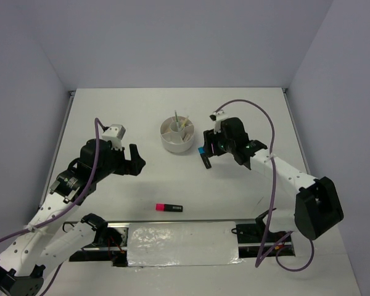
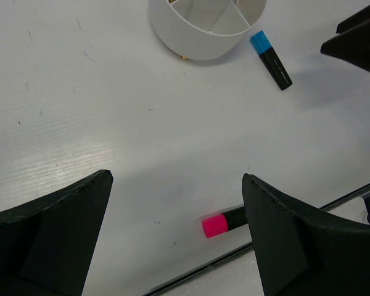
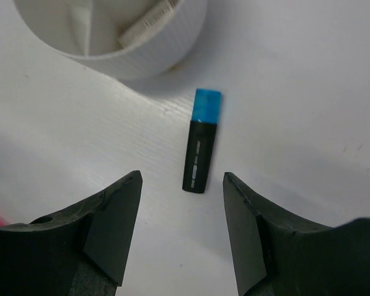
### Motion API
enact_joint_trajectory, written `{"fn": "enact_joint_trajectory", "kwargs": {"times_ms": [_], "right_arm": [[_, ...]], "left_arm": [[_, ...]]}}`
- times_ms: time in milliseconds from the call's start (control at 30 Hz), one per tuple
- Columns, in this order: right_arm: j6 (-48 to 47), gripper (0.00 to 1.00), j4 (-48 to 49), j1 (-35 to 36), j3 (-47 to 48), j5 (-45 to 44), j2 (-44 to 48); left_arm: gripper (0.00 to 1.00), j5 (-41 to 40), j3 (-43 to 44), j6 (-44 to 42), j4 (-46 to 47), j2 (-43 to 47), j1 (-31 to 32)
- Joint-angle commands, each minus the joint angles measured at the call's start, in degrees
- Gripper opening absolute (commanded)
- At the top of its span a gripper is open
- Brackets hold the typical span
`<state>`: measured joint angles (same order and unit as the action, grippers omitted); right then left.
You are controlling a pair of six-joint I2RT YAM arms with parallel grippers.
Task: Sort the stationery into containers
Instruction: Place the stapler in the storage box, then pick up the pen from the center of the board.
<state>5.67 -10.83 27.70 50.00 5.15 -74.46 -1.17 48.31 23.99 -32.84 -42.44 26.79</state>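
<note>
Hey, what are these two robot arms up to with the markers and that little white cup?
They are sorting desk items into the divided white cup, which already holds a few pieces. The right gripper hangs open just over a blue highlighter lying on the table beside the cup, seemingly lined up to grab it. The left gripper is open and empty above the table, with a pink highlighter lying near the front edge. Neither arm holds anything.

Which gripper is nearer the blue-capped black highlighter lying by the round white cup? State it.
Right. The right gripper hangs open just over the blue-capped black highlighter. The left gripper hangs open far to its left, beyond the round white cup.
</note>
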Motion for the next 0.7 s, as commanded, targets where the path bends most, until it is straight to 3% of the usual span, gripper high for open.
{"fn": "enact_joint_trajectory", "kwargs": {"times_ms": [0,433,667], "right_arm": [[1.10,0.63,-2.71,-0.28,-1.04,-2.60,-2.26],[2.24,0.59,-3.67,3.23,4.75,-9.19,-20.54],[2.68,0.57,-3.14,3.67,5.90,-8.84,-23.19]], "left_arm": [[0.99,-0.06,0.03,-0.52,1.38,0.60,0.37],[0.99,0.73,0.03,-0.87,1.55,-0.28,0.28],[0.99,0.73,0.03,-0.96,1.64,-0.28,0.46]]}}
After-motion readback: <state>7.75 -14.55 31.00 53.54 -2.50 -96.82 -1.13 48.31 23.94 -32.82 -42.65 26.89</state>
